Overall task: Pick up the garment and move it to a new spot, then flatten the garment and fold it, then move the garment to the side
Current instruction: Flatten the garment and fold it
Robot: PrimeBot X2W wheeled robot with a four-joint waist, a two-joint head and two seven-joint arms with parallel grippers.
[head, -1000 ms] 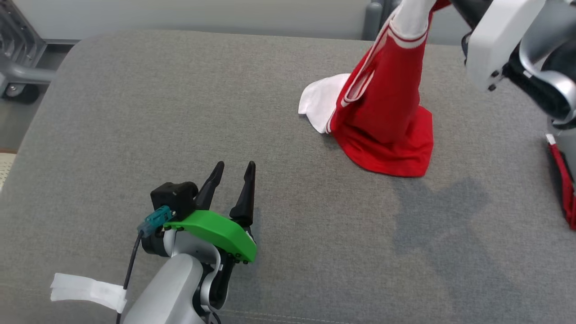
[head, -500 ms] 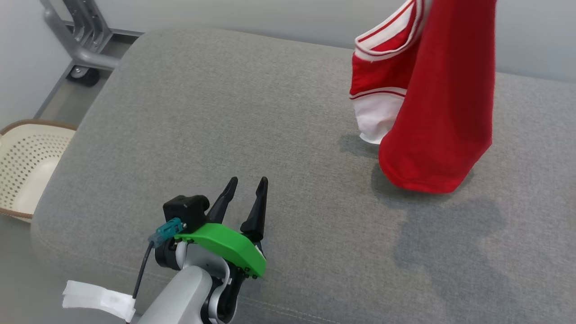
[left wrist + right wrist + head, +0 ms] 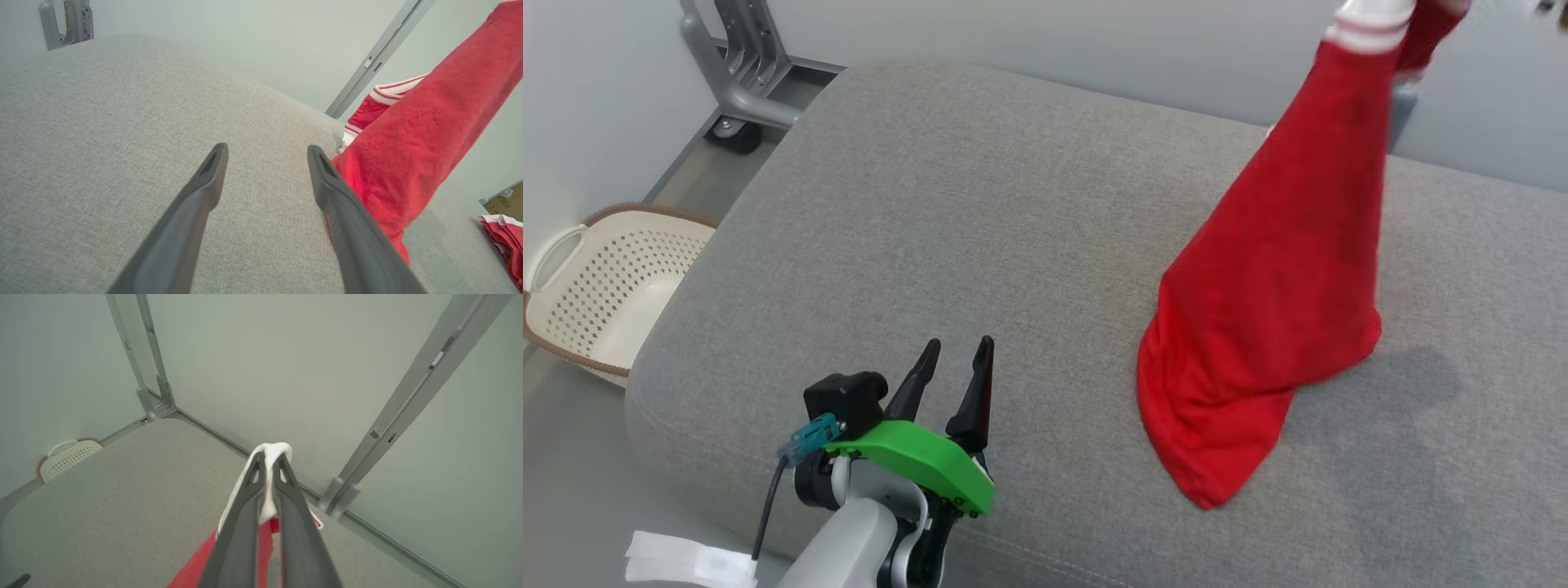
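Grey cushion (image 3: 947, 212), red garment (image 3: 1282, 269) with white edge pinched between right fingers (image 3: 241, 531)

Lab cell: grey frame (image 3: 404, 396), padded bench (image 3: 1013, 204)

Green wrist cover (image 3: 915, 464), dark tapered jaws

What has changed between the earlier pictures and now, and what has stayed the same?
The red garment, heaped on the grey cushion a second ago, was lifted clear; now its lower end lies on the cushion again. The head camera also turned, so a basket came into view. Unchanged: right claw shut on the garment's white edge; left claw open and empty over the cushion.
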